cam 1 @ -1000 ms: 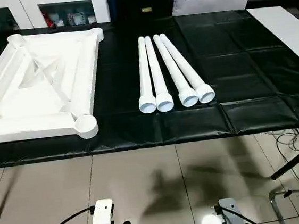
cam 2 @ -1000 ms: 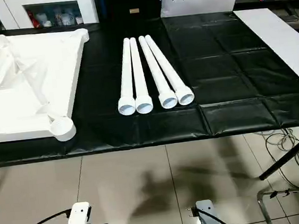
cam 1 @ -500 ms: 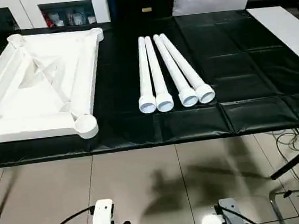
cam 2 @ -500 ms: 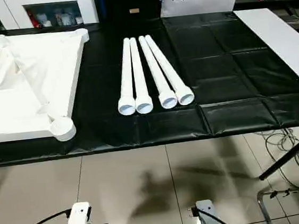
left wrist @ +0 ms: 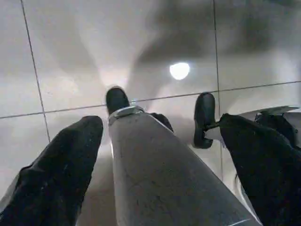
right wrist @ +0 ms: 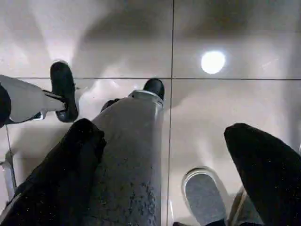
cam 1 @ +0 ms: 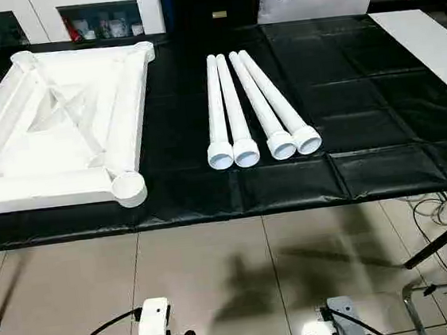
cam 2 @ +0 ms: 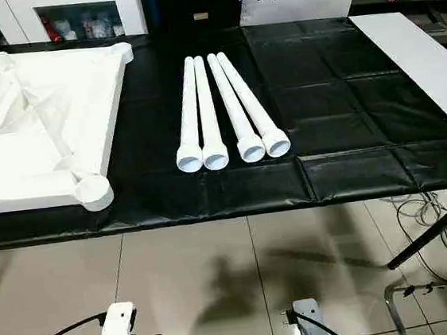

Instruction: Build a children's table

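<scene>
Left eye view: ribbed tabletop (cam 1: 59, 129), 4 tubular legs (cam 1: 253, 108).

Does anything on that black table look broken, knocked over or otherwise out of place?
Nothing stands out. The white table top lies flat, ribbed underside up, on the black cover. The four legs lie side by side to its right, wide ends toward the near edge. No damage or spills show.

You have an all-white tabletop (cam 1: 60, 137) and four white legs (cam 1: 253, 108) on a glossy black sheet (cam 1: 359, 89) creased into squares. A white strip (cam 1: 426, 42) runs along its right side. Below lies a beige tiled floor (cam 1: 219, 280) with dark grout lines. The left pincer (left wrist: 160, 155) and right pincer (right wrist: 164, 169) have black fingers.
</scene>
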Robot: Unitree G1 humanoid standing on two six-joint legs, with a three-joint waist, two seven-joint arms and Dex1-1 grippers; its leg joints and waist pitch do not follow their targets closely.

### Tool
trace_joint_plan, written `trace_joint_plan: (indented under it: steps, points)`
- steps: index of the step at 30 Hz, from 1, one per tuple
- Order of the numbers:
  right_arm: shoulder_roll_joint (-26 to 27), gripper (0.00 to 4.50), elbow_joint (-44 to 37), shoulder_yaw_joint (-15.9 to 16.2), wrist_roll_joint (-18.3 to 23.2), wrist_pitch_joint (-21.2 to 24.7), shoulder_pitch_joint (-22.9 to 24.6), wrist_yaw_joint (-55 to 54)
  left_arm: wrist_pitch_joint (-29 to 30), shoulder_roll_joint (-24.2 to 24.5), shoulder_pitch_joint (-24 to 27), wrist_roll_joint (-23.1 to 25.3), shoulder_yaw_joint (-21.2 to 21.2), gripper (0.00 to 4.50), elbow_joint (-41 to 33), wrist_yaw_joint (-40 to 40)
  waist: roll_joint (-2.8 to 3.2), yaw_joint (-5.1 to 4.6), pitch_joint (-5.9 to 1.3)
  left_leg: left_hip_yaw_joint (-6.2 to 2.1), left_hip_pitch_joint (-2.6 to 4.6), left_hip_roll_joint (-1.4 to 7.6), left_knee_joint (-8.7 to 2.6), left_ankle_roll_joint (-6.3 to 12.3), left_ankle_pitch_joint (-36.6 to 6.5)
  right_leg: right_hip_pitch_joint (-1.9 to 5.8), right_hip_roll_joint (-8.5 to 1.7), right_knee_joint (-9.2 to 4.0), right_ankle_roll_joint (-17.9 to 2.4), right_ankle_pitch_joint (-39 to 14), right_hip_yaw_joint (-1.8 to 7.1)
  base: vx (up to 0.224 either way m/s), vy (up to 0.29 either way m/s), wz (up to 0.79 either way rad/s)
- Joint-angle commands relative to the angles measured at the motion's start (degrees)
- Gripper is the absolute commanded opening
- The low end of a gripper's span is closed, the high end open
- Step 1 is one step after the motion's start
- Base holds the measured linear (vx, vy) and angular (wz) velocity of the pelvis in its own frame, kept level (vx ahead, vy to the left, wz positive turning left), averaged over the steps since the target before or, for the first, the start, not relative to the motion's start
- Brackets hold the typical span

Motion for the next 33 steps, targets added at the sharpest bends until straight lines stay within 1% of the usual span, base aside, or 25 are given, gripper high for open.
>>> trace_joint_plan:
  steps: [1, 2, 3, 5, 7, 8, 9, 11, 13, 14, 15, 17, 18, 19, 20, 21, 22, 23, 25, 26, 27, 28, 29, 30, 33]
  points:
    - [-1.2, 4.50, 2.2, -1.4, -2.0, -1.4, -7.4, -4.9, -0.8, 1.4, -6.5, 5.0, -0.9, 4.48, 7.7, 6.1, -0.09, -0.70, -4.06, -1.69, 1.40, 5.47, -3.79, 5.28, -6.6, 1.94, -6.11, -3.33, -16.5, 4.4, 3.10, 0.000, 0.000, 0.00]
    - [-1.2, 4.50, 2.2, -1.4, -2.0, -1.4, -7.4, -4.9, -0.8, 1.4, -6.5, 5.0, -0.9, 4.48, 7.7, 6.1, 0.02, -0.41, -4.20, -1.91, 1.40, 5.58, -3.69, 5.54, -5.8, 2.23, -6.56, -3.38, -16.2, 5.2, 3.09, 0.000, 0.000, 0.00]
    - [-1.0, 4.50, 2.1, -2.1, -1.3, -1.8, -7.6, -4.7, -1.1, 1.5, -6.5, 4.9, -0.7, 4.48, 7.9, 6.1, -0.09, -0.51, -3.93, -1.83, 1.01, 5.87, -3.83, 5.46, -6.3, 2.32, -7.05, -3.50, -16.1, 4.6, 3.15, 0.000, 0.000, 0.00]
    - [-0.5, 4.50, 1.9, -3.9, 0.6, -2.2, -7.9, -3.6, -1.7, 1.7, -6.6, 4.7, -0.4, 4.48, 8.1, 5.9, 0.05, -0.28, -3.92, -1.54, 1.32, 5.79, -3.69, 5.16, -8.1, 2.12, -7.02, -3.75, -16.4, 3.3, 3.25, 0.000, 0.000, 0.00]
    - [-0.3, 4.50, 1.4, -3.4, 0.1, -4.9, -8.5, -3.0, -2.2, 2.1, -6.8, 4.3, 0.1, 4.48, 8.1, 5.7, -0.04, -0.24, -4.14, -1.51, 1.36, 5.74, -3.68, 4.93, -8.5, 2.22, -6.97, -3.77, -16.3, 3.1, 3.20, 0.000, 0.000, 0.00]
    - [0.4, 4.50, 1.0, -4.2, 1.5, -5.3, -9.2, 0.9, -2.7, 2.5, -6.9, 4.1, 0.2, 4.48, 7.4, 4.9, 0.47, -0.07, -4.43, -1.59, 1.47, 5.74, -3.65, 4.78, -9.0, 2.30, -6.84, -3.64, -16.4, 4.4, 3.17, 0.000, 0.000, 0.00]
    - [0.4, 4.50, 1.0, -4.2, 1.5, -5.3, -9.2, 0.9, -2.7, 2.5, -6.9, 4.1, 0.2, 4.48, 7.4, 4.9, 0.24, -0.14, -4.58, -1.63, 1.37, 5.76, -3.61, 4.93, -8.7, 2.43, -6.81, -3.50, -16.6, 5.4, 3.17, 0.000, 0.000, 0.00]
    - [1.3, 4.50, 1.0, -5.5, 2.8, -6.2, -9.9, 4.4, -4.9, 2.7, -7.1, 4.6, 0.2, 4.48, 7.3, 4.1, 0.66, 0.02, -4.59, -1.73, 1.38, 5.84, -3.63, 5.46, -8.7, 2.32, -6.77, -3.35, -17.1, 7.3, 3.07, 0.000, 0.000, 0.00]
    - [1.5, 4.50, 1.2, -6.1, 2.7, -7.1, -10.4, 5.1, -7.2, 3.0, -7.1, 4.9, 0.6, 4.48, 7.1, 3.7, 0.51, 0.13, -4.40, -1.78, 1.40, 5.91, -3.83, 5.34, -10.1, 2.22, -6.78, -3.51, -17.3, 5.9, 3.03, 0.000, 0.000, 0.00]
    - [1.4, 4.50, 0.8, -6.0, 2.1, -8.3, -10.7, 5.4, -8.8, 3.2, -6.6, 4.0, 1.6, 4.48, 6.1, 2.2, 0.56, 0.19, -4.42, -1.79, 1.48, 5.94, -3.89, 4.99, -10.6, 2.23, -6.78, -3.59, -17.4, 4.7, 3.01, 0.000, 0.000, 0.00]
    - [1.3, 4.50, 0.2, -6.5, 2.6, -9.4, -10.8, 6.1, -10.3, 3.3, -6.1, 2.8, 2.8, 4.48, 4.7, 1.5, 0.24, 0.26, -4.17, -1.71, 1.47, 5.97, -3.98, 4.61, -11.2, 2.10, -6.83, -3.72, -17.3, 3.4, 3.05, 0.000, 0.000, 0.00]
    - [0.9, 4.50, -3.2, -8.3, 5.7, -11.2, -11.4, 10.2, -14.3, 3.8, -3.1, -1.1, 5.7, 4.48, -2.7, -1.7, 0.46, 0.45, -4.07, -1.86, 1.32, 6.21, -4.09, 4.20, -12.3, 2.28, -7.23, -3.79, -17.4, 2.0, 3.15, 0.000, 0.000, 0.00]
    - [0.8, 4.50, -3.7, -8.3, 5.8, -11.5, -11.3, 10.9, -14.5, 3.8, -2.6, -1.4, 5.9, 4.48, -3.7, -2.2, 0.51, 0.26, -3.91, -1.81, 1.21, 6.17, -4.22, 4.27, -12.7, 2.11, -6.74, -3.67, -17.0, 2.0, 3.05, 0.000, 0.000, 0.00]
    - [0.3, 4.50, -6.7, -7.2, 5.6, -12.3, -9.4, 12.3, -15.1, 4.0, -1.4, -1.9, 5.9, 4.48, -6.1, -3.0, 0.71, 0.43, -3.81, -1.81, 1.37, 6.17, -4.24, 4.32, -13.0, 2.01, -6.62, -3.70, -16.8, 1.9, 2.98, 0.000, 0.000, 0.00]
    - [-1.0, 4.50, -15.4, -5.3, 5.2, -12.9, -3.8, 14.3, -15.4, 4.4, 1.8, -2.4, 5.5, 4.48, -12.5, -4.3, 0.54, 0.75, -3.46, -1.84, 1.17, 6.29, -4.37, 5.07, -12.7, 2.15, -6.58, -3.81, -15.5, 2.9, 3.05, 0.000, 0.000, 0.00]
    - [-1.0, 4.50, -15.4, -5.3, 5.2, -12.9, -3.8, 14.3, -15.4, 4.4, 1.8, -2.4, 5.5, 4.48, -12.5, -4.3, 0.40, 0.69, -3.59, -1.66, 1.24, 6.21, -4.17, 5.50, -12.4, 1.92, -6.48, -3.68, -15.1, 3.6, 3.09, 0.000, 0.000, 0.00]
    - [-1.8, 4.50, -20.8, -4.7, 5.5, -12.8, -0.9, 16.1, -14.3, 4.9, 4.4, -3.1, 5.3, 4.48, -17.3, -5.5, 0.25, 0.52, -3.63, -1.61, 1.26, 6.02, -4.16, 5.82, -12.3, 2.00, -6.34, -3.59, -14.9, 3.8, 3.03, 0.000, 0.000, 0.00]
    - [-2.7, 4.50, -27.7, -4.5, 6.7, -11.5, 2.5, 18.5, -12.7, 5.6, 8.0, -3.4, 4.6, 4.48, -23.8, -6.5, 0.22, 0.91, -3.66, -1.73, 1.07, 6.11, -4.09, 6.64, -11.2, 2.23, -6.43, -3.64, -14.2, 4.6, 3.03, 0.000, 0.000, 0.00]
    - [-3.6, 4.50, -35.5, -4.6, 8.3, -8.6, 6.1, 19.9, -11.2, 6.4, 11.9, -3.7, 3.5, 4.48, -30.7, -7.7, 0.11, 0.91, -3.43, -1.81, 0.83, 6.06, -4.10, 7.87, -9.8, 2.18, -6.03, -3.52, -13.5, 6.4, 3.01, 0.000, 0.000, 0.00]
    - [-4.5, 4.50, -42.2, -4.3, 9.3, -6.1, 9.3, 20.6, -10.0, 7.0, 15.3, -3.9, 2.8, 4.48, -36.8, -8.3, 0.11, 0.73, -2.91, -1.67, 0.76, 5.94, -4.46, 7.73, -12.6, 1.71, -5.80, -4.13, -12.9, 1.5, 3.04, 0.000, 0.000, 0.00]
    - [-4.5, 4.50, -42.2, -4.3, 9.3, -6.1, 9.3, 20.6, -10.0, 7.0, 15.3, -3.9, 2.8, 4.48, -36.8, -8.3, 0.11, 0.73, -2.91, -1.67, 0.76, 5.94, -4.46, 7.73, -12.6, 1.71, -5.80, -4.13, -12.9, 1.5, 3.04, 0.000, 0.000, 0.00]
    - [-5.3, 4.50, -46.4, -3.5, 8.8, -5.0, 11.7, 21.1, -8.4, 7.4, 17.8, -4.2, 2.8, 4.48, -41.4, -8.8, 0.18, 0.71, -2.35, -1.73, 0.86, 6.05, -4.91, 6.31, -15.5, 1.44, -5.74, -4.74, -12.4, -4.9, 3.16, 0.000, 0.000, 0.00]
    - [-5.7, 4.50, -48.4, -3.0, 8.4, -4.5, 12.9, 21.3, -7.5, 7.6, 19.1, -4.4, 2.9, 4.48, -43.8, -9.1, 0.26, 0.84, -2.16, -1.82, 0.88, 6.16, -5.11, 5.44, -17.2, 1.35, -5.83, -5.07, -12.0, -8.3, 3.19, 0.000, 0.000, 0.00]
    - [-6.3, 4.50, -54.9, -2.8, 8.3, -4.1, 17.0, 20.6, -6.1, 8.3, 23.1, -4.6, 3.0, 4.48, -51.0, -8.9, 0.13, 0.85, -1.51, -1.87, 1.04, 6.12, -5.45, 2.94, -21.0, 0.83, -5.87, -5.92, -10.3, -16.6, 3.64, 0.000, 0.000, 0.00]
    - [-7.9, 4.50, -64.7, -2.2, 8.7, -3.5, 22.6, 20.5, -4.2, 9.7, 28.2, -5.0, 3.1, 4.48, -60.2, -8.7, 0.11, 1.09, -1.12, -2.14, 1.00, 6.12, -5.83, 1.53, -23.3, 0.53, -5.71, -6.36, -8.0, -20.1, 3.95, 0.000, 0.000, 0.00]
